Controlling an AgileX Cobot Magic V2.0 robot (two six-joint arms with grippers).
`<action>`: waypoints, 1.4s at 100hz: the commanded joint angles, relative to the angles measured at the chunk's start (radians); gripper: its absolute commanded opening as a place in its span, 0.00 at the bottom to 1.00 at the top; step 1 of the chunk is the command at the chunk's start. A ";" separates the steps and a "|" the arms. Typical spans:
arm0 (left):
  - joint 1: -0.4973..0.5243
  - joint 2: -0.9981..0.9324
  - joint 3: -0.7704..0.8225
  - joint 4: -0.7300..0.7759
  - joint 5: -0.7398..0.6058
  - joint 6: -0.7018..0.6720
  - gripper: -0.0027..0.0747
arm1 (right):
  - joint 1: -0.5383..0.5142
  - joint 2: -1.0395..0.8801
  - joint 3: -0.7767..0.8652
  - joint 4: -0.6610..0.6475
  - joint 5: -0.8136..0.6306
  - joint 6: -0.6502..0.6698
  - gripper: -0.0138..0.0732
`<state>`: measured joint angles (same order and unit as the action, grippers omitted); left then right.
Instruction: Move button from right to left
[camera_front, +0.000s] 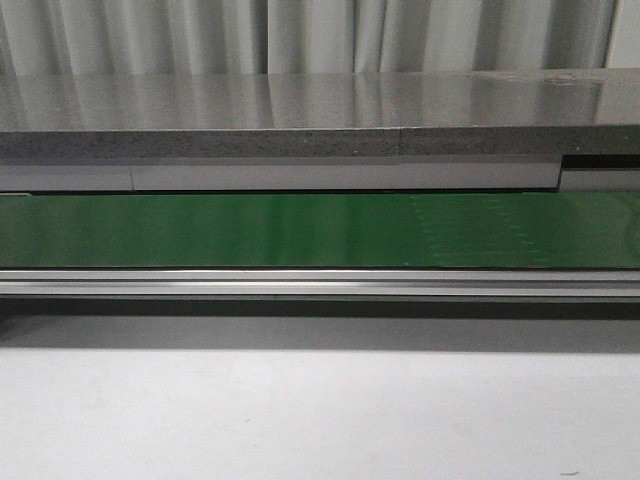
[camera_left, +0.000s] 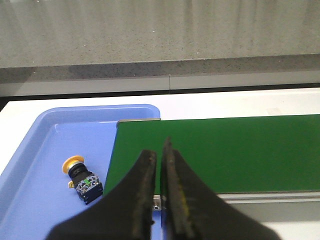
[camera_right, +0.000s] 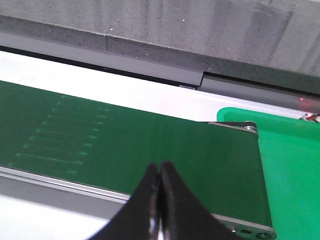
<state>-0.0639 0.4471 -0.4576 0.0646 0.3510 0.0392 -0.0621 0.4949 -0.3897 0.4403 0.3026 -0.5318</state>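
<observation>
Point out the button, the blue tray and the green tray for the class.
button (camera_left: 73, 164): left wrist view, on its yellow cap.
blue tray (camera_left: 45, 131): left wrist view, on its bare floor.
green tray (camera_right: 290, 165): right wrist view, on its floor.

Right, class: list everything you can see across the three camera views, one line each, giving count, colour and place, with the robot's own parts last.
button: one, yellow cap, black body, lying on its side in the blue tray
blue tray: one, blue, at one end of the belt, seen from the left wrist
green tray: one, green, at the other end of the belt, seen from the right wrist
belt: one, green, running across the front view
rail: one, silver, along the belt's near edge
counter: one, grey, behind the belt
table: one, white, in front of the belt
left gripper: one, black, over the belt, nearly closed, empty
right gripper: one, black, over the belt, closed, empty
</observation>
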 joint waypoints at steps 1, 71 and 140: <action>-0.005 0.004 -0.027 -0.008 -0.076 -0.004 0.04 | 0.001 0.001 -0.027 0.015 -0.067 -0.008 0.08; -0.049 -0.272 0.356 0.084 -0.432 -0.160 0.04 | 0.001 0.001 -0.027 0.015 -0.067 -0.008 0.08; -0.049 -0.489 0.496 0.056 -0.320 -0.195 0.04 | 0.001 0.001 -0.027 0.015 -0.066 -0.008 0.08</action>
<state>-0.1055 -0.0046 -0.0027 0.1257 0.0972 -0.1414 -0.0621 0.4949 -0.3897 0.4410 0.3026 -0.5318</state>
